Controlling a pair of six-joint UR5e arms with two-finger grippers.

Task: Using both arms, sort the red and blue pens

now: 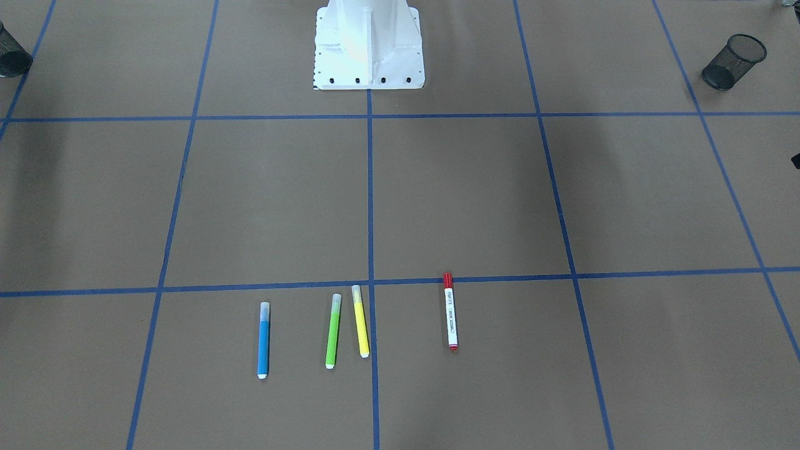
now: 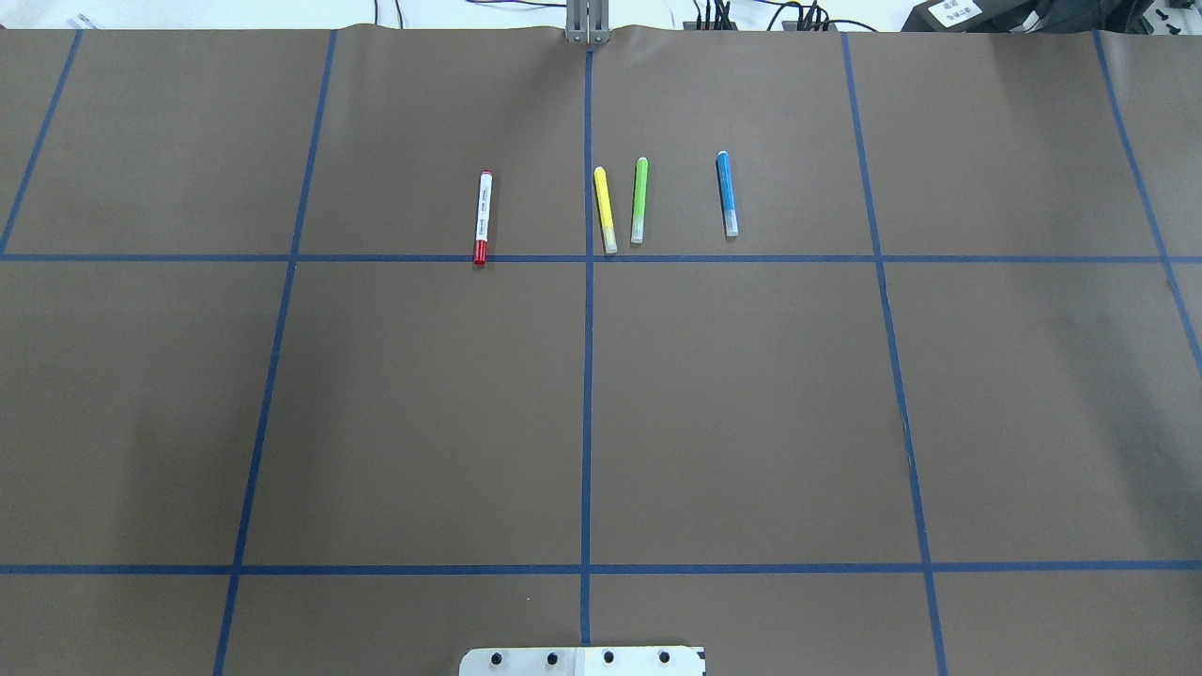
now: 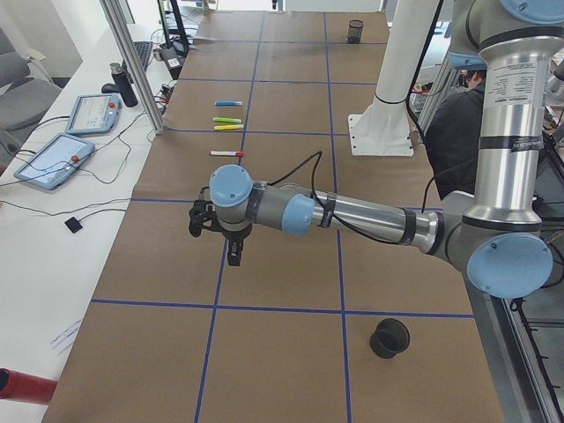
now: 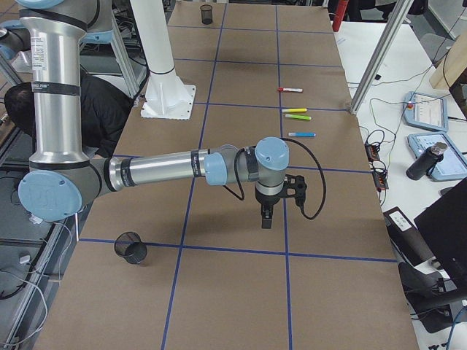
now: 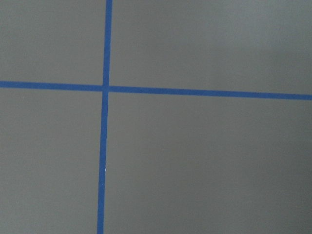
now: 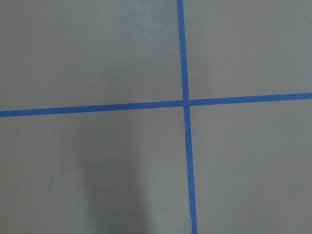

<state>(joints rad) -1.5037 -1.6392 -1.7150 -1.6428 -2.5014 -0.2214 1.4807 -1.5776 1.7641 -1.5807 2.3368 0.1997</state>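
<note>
The red-capped white marker (image 1: pixel 450 311) (image 2: pixel 483 218) lies on the brown table, its cap touching a blue tape line. The blue highlighter (image 1: pixel 264 340) (image 2: pixel 727 193) lies in the same row, further along. Both rest alone, far from either arm. My left gripper (image 3: pixel 233 251) hangs over the table's left end, seen only in the exterior left view, and I cannot tell whether it is open or closed. My right gripper (image 4: pixel 267 217) hangs over the right end, seen only in the exterior right view, whether open or closed also unclear. Both wrist views show only brown paper and crossing tape.
A green highlighter (image 1: pixel 333 331) and a yellow highlighter (image 1: pixel 360 320) lie between the two pens. One black mesh cup (image 1: pixel 734 61) (image 3: pixel 389 337) stands near the left end, another mesh cup (image 1: pixel 9 53) (image 4: pixel 130 247) near the right. The white robot base (image 1: pixel 369 50) is at the middle. A seated person (image 4: pixel 95 109) is behind it.
</note>
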